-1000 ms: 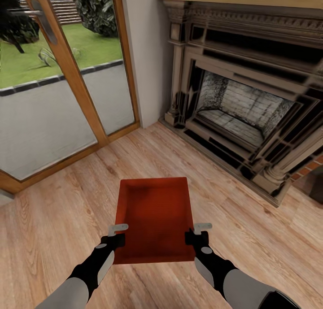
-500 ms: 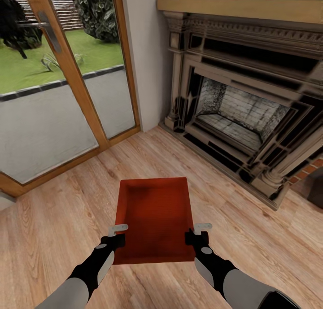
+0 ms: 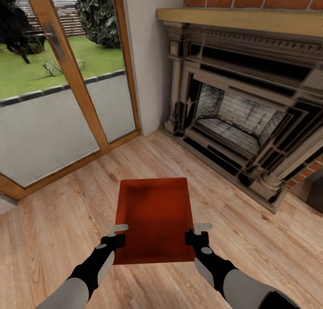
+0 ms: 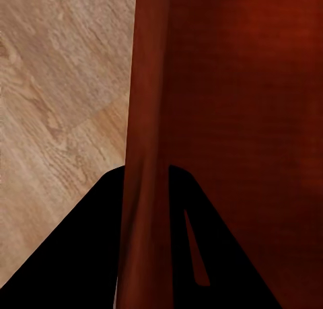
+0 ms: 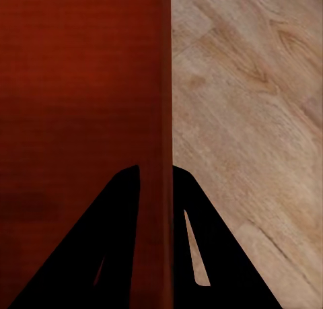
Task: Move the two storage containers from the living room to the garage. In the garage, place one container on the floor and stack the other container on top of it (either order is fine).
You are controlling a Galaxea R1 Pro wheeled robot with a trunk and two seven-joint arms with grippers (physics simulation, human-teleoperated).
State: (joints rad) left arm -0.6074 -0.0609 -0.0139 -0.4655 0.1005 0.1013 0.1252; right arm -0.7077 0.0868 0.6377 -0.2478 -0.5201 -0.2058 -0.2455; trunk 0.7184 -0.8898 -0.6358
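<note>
Still in the living room: brick fireplace (image 3: 242, 116) ahead right, glass doors (image 3: 58, 98) ahead left, light wood plank floor (image 3: 58, 219) beneath; smooth and level by the look of it, easy rolling. Held out in front, clear of the planks, one storage container (image 3: 154, 217), open-topped and empty. Probably light and fairly stiff, though thin plain walls may flex or slip under a pinch. Best taken at both long side walls, as here: left gripper (image 3: 117, 235) clamped over the left wall, right gripper (image 3: 196, 232) clamped over the right wall.
</note>
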